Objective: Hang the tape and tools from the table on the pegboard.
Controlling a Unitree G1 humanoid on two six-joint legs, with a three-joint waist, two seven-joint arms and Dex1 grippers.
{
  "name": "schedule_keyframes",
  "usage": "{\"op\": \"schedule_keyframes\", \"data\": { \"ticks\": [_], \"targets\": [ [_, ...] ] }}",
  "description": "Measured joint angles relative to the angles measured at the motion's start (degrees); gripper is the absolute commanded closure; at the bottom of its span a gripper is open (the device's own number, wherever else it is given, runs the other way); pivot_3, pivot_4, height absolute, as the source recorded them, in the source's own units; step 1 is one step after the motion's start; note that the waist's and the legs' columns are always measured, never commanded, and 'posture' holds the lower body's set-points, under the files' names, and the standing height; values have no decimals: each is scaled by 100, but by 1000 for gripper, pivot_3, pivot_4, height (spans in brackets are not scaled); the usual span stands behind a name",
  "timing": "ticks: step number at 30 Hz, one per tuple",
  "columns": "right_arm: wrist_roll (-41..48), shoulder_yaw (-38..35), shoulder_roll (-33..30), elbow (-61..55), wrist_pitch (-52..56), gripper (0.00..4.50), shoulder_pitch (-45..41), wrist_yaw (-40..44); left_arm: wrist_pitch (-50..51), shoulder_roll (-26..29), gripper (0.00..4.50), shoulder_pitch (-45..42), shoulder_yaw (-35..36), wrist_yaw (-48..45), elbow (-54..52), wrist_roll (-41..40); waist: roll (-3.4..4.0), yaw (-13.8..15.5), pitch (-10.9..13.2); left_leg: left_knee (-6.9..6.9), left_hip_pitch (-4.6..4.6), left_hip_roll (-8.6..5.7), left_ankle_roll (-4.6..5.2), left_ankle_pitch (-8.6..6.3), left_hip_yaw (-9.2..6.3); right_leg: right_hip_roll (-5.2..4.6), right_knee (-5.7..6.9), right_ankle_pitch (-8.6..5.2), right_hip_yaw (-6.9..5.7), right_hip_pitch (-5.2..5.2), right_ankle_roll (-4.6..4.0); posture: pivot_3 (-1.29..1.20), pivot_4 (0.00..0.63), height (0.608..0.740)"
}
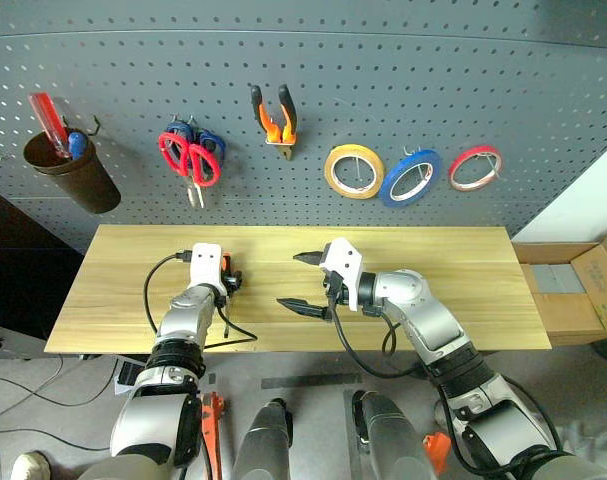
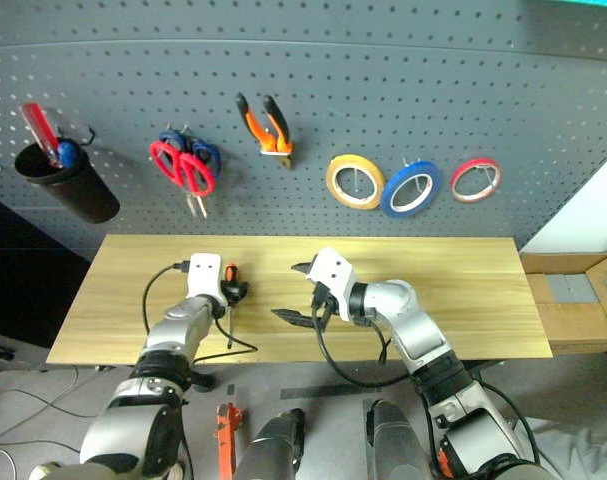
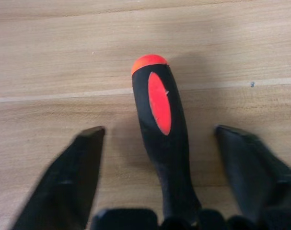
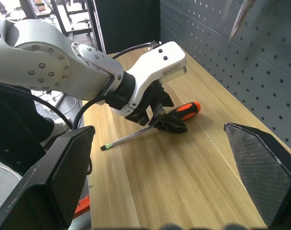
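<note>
One tool is left on the table [image 1: 463, 290]: the screwdriver [image 4: 150, 128], lying flat on the pale planks. Left gripper [image 4: 167, 120] is down over its orange-and-black handle, fingers [image 3: 64, 187] either side with gaps showing, so seemingly not clamped. Right gripper [image 1: 303, 282] hangs mid-table, jaws wide, holding nothing. Up on the pegboard [image 1: 433, 80], red scissors [image 1: 188, 157], pliers [image 1: 274, 120] and blue tape [image 1: 411, 177] hang from hooks.
</note>
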Motion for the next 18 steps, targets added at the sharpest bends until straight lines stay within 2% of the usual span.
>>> {"op": "schedule_keyframes", "data": {
  "ticks": [4,5,11,15,18],
  "targets": [
    [6,-6,25,1,-10,0,-2,19,231,11,3340,32,-10,22,-206,-12,-1,9,-1,-2,-3,0,-1,0,-1,0,-3,0,0,-2,0,26,303,740],
    [12,-7,35,1,-17,0,-3,31,280,12,3581,57,-9,35,-270,-18,-1,7,-1,-2,-3,0,-1,0,-1,0,-3,0,0,-3,0,35,291,740],
    [137,-88,93,164,-237,0,-70,191,655,211,3611,799,-87,122,-1451,76,-26,29,-22,-14,-10,2,-5,1,-1,-3,0,8,2,-20,-12,87,211,740],
    [195,-133,122,231,-358,0,-142,233,985,438,3611,1640,-124,102,-2900,137,-42,136,-46,-17,-22,3,-10,-1,2,-6,-2,21,4,-42,-34,122,171,740],
    [302,-209,271,91,-284,0,-235,197,1150,682,3611,2515,-152,102,-4474,337,-69,194,-102,-17,-54,6,-20,2,-2,-8,-2,26,1,-75,-43,139,149,740]
  ]
}}
